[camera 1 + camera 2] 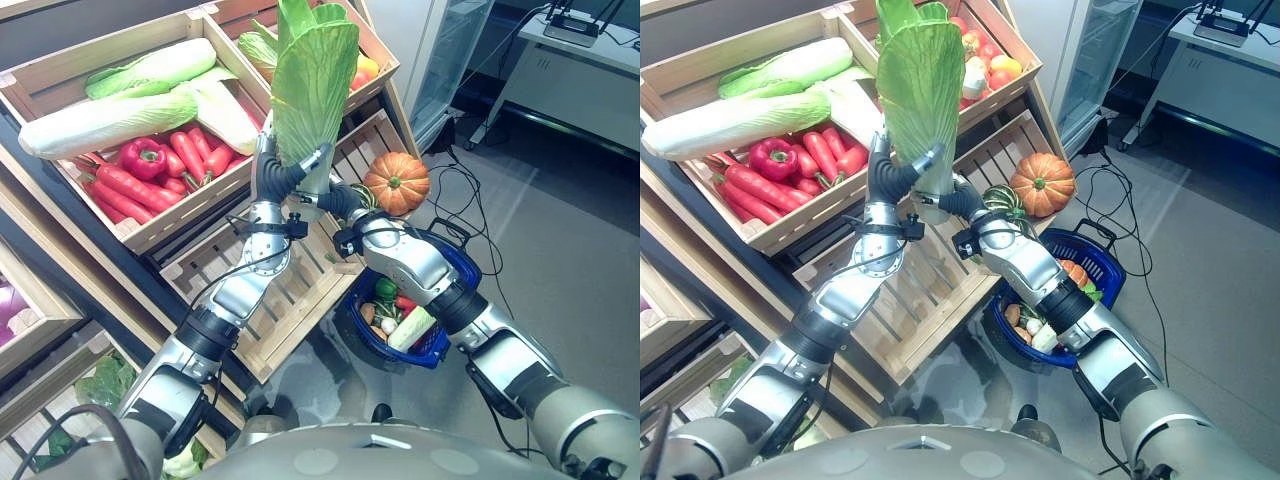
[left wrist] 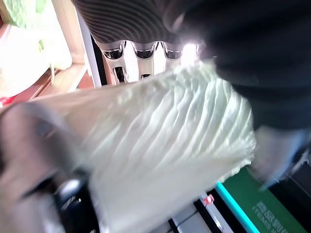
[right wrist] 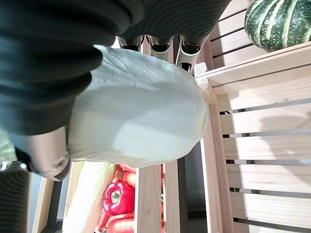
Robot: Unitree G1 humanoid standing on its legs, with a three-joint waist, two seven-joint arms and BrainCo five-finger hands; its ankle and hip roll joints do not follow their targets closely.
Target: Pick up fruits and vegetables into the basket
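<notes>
Tall green-leafed, white-stemmed Chinese cabbage (image 1: 312, 80) upright; both the left hand (image 1: 272, 178) and right hand (image 1: 335, 200) fingers clasp its base; blue plastic basket (image 1: 462, 262) lies below-right, nearer the right arm.

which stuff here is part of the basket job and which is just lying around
In the job: cabbage gripped by left hand and right hand; blue basket; pumpkin; red peppers.

Lying about: wooden crates; white table; floor cables.

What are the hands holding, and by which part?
Both the left hand and right hand grip one cabbage by its pale stem end, leaves pointing up.
</notes>
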